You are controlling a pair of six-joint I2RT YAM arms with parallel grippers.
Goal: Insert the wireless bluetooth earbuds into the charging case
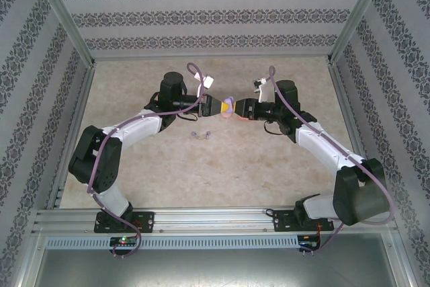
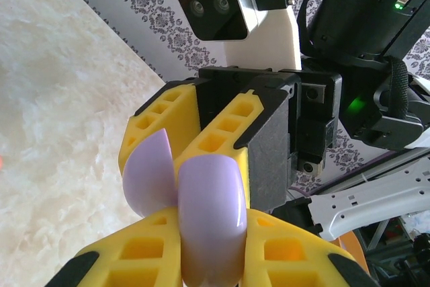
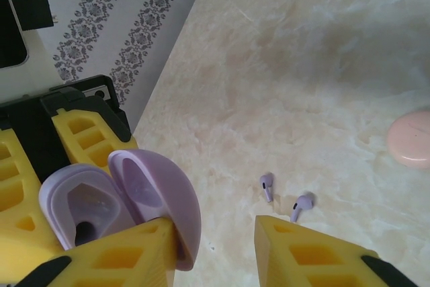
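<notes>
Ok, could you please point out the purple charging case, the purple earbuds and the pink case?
purple charging case [image 3: 84,203]: right wrist view, inside of open base.
purple earbuds [image 3: 267,185]: right wrist view, left bud's head.
pink case [image 3: 411,139]: right wrist view, its top face.

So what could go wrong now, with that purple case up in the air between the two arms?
The purple case is off the table, pinched by the left gripper; the right gripper pushing on its open lid could twist it loose. A dropped case could also scatter the two purple earbuds lying on the table.
</notes>
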